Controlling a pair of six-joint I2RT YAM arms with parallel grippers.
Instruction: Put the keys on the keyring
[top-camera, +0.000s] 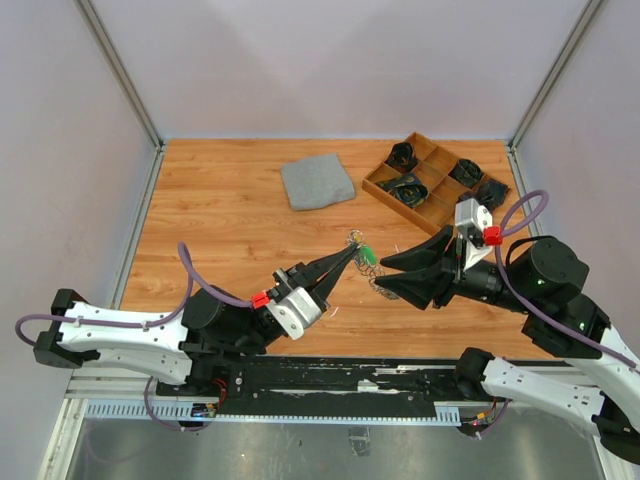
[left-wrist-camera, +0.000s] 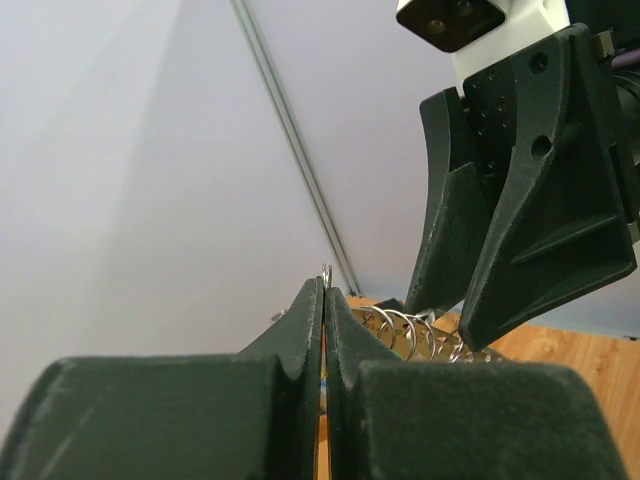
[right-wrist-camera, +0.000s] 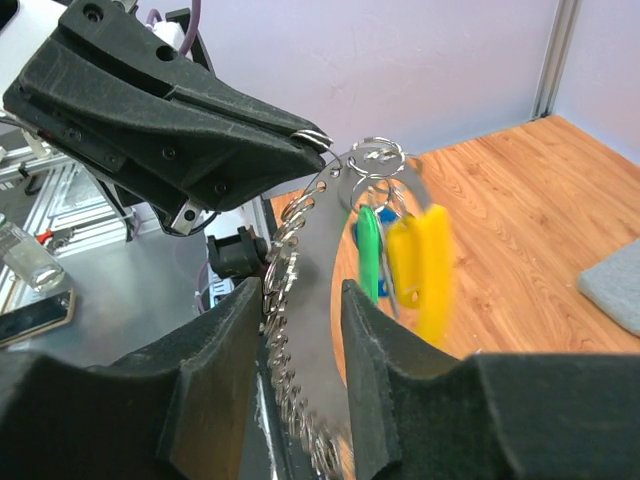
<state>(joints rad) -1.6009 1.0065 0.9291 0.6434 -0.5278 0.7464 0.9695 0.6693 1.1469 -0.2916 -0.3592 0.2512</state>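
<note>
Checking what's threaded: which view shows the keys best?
Right wrist: green key and yellow key hang close, slightly blurred. Top external gives only a green speck; left wrist shows no key clearly.

At counter (top-camera: 220, 200) middle: keys (top-camera: 367, 255), keyring (top-camera: 377, 285), between left end effector (top-camera: 352, 251) on left and right end effector (top-camera: 381, 276) on right. Cloth (top-camera: 317, 184) behind them. Tray (top-camera: 400, 208) right of cloth, near rear right corner of counter.

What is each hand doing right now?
Left hand: closed, holding the keyring.
Right hand: open around the keyring, not gripping it.
</note>
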